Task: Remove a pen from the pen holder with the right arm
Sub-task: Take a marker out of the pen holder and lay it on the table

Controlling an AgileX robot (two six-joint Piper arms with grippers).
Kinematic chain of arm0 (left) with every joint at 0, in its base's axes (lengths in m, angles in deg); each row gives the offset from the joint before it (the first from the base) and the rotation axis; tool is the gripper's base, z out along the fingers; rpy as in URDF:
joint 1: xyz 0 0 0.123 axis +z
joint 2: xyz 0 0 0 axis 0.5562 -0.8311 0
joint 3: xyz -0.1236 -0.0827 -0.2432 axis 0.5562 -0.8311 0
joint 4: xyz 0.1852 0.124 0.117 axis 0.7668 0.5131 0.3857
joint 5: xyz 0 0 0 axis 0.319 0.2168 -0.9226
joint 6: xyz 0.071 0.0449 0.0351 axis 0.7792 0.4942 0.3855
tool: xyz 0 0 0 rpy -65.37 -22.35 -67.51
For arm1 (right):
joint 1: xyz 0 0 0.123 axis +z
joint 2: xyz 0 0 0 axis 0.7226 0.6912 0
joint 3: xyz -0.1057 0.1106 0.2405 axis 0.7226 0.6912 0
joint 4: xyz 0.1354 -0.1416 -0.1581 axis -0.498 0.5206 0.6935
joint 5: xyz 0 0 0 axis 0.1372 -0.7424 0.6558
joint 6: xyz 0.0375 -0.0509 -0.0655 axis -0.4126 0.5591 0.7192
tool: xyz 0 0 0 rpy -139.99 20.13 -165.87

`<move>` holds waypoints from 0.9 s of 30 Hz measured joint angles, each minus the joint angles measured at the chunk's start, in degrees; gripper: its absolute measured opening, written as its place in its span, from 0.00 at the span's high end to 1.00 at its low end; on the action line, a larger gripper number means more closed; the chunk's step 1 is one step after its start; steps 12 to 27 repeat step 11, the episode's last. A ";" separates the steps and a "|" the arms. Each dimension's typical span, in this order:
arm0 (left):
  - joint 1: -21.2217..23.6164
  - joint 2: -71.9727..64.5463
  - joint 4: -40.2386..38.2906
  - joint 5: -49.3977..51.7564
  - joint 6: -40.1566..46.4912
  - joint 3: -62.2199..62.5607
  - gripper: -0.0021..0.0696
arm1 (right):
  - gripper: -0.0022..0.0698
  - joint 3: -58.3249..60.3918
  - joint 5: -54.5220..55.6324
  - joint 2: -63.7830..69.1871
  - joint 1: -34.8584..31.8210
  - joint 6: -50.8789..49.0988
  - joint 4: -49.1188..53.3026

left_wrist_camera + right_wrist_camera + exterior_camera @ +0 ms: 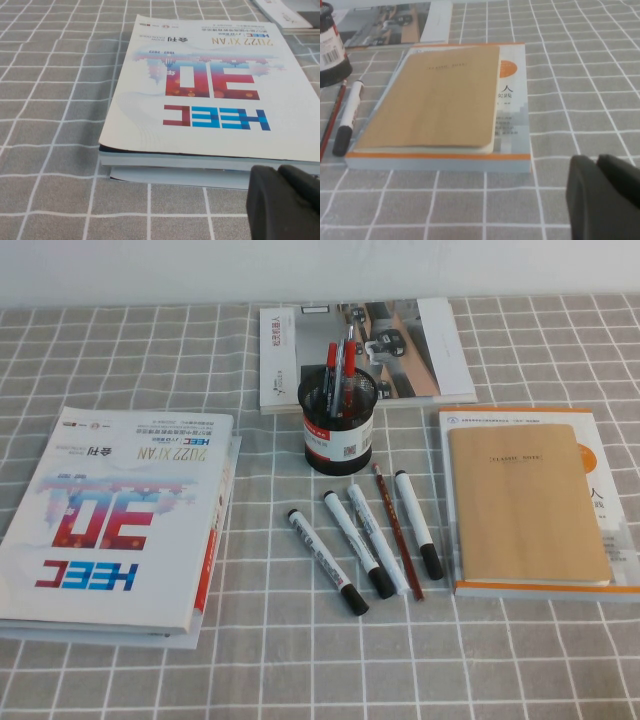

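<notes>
- Standing at the centre of the high view, the black mesh pen holder [339, 426] rests on the checked tabletop [120, 360], with red pens [333, 360] upright inside it.
- Four markers [355, 543] and a pencil [398, 532] lie just below it in the frame.
- Right end effector [598, 167]: jaws together, empty, near the tan notebook [435, 95], well apart from the holder.
- Left end effector [279, 175]: jaws together, empty, beside the magazine stack [210, 90].

Left claw [278, 176], right claw [596, 166] both shut
</notes>
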 joint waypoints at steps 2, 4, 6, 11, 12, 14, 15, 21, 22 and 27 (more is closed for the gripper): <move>0.00 0.00 0.00 0.00 0.00 0.00 0.98 | 0.99 0.00 -1.15 0.00 0.00 0.00 -0.34; 0.00 0.00 0.00 0.00 0.00 0.00 0.98 | 0.99 0.00 -2.51 0.00 0.00 1.09 -1.86; 0.00 0.00 0.00 0.00 0.00 0.00 0.98 | 0.99 0.00 -3.43 0.00 0.00 4.03 -3.59; 0.00 0.00 0.00 0.00 0.00 0.00 0.98 | 0.99 0.00 -3.80 0.00 0.00 9.69 -6.21; 0.00 0.00 0.00 0.00 0.00 0.00 0.98 | 0.99 0.00 -3.80 0.00 0.00 9.69 -6.21; 0.00 0.00 0.00 0.00 0.00 0.00 0.98 | 0.99 0.00 -3.80 0.00 0.00 9.69 -6.21; 0.00 0.00 0.00 0.00 0.00 0.00 0.98 | 0.99 0.00 -3.80 0.00 0.00 9.69 -6.21; 0.00 0.00 0.00 0.00 0.00 0.00 0.98 | 0.99 0.00 -3.80 0.00 0.00 9.69 -6.21; 0.00 0.00 0.00 0.00 0.00 0.00 0.98 | 0.99 0.00 -3.80 0.00 0.00 9.69 -6.21; 0.00 0.00 0.00 0.00 0.00 0.00 0.98 | 0.99 0.00 -3.80 0.00 0.00 9.69 -6.21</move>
